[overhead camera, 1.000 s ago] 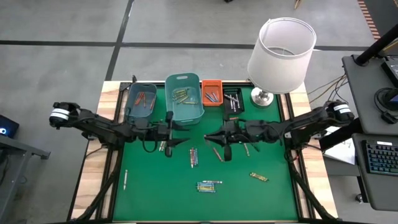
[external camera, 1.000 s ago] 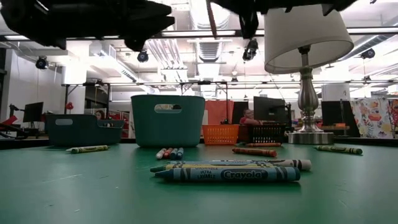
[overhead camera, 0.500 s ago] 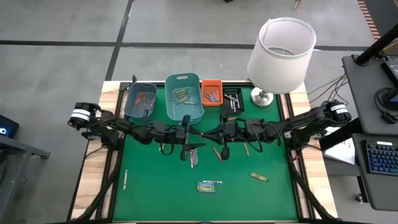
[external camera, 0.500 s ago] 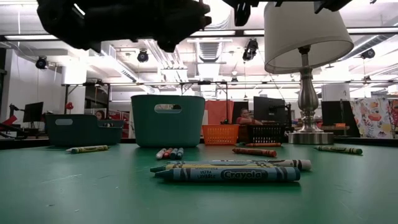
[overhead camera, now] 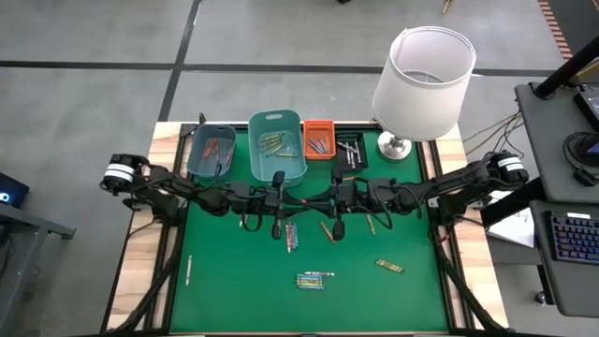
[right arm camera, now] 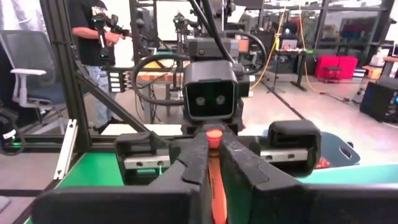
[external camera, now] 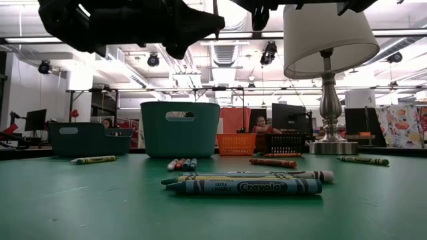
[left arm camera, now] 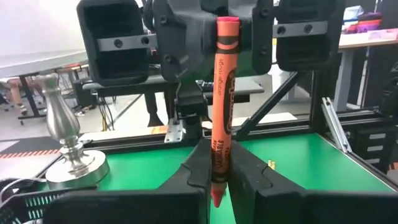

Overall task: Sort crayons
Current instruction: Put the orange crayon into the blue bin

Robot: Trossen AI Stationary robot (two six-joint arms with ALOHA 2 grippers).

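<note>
While the two arms meet tip to tip above the middle of the counter (overhead camera: pixel 234 281), you have one orange-red crayon (left arm camera: pixel 221 106) shared between them. Your left end effector (left arm camera: pixel 216 169) is clenched on the lower part of that crayon, which stands upright between its fingers (left arm camera: pixel 198 163) in the left wrist view, the upper end reaching the facing arm. Your right end effector (right arm camera: pixel 213 149) comes in from 3 o'clock, and its fingers (right arm camera: pixel 193 155) sit tight against the same crayon on both sides, so it grasps it as well. From above, the handover spot lies just toward 12 o'clock from the counter's centre, clear of the surface.

Loose crayons lie on the green mat: a small group (overhead camera: pixel 291 236) near the centre, just beneath the left end effector, another group (overhead camera: pixel 315 280) at 6 o'clock, a pair of yellow-green ones (overhead camera: pixel 389 267) at 4 o'clock, and a pale one (overhead camera: pixel 188 269) at 8 o'clock.

Along the 12 o'clock edge you have a dark teal bin (overhead camera: pixel 198 159), a larger teal bin (overhead camera: pixel 278 120), an orange bin (overhead camera: pixel 318 124) and a black bin (overhead camera: pixel 351 159), each holding crayons. A lamp (overhead camera: pixel 423 70) stands at 1 o'clock.
</note>
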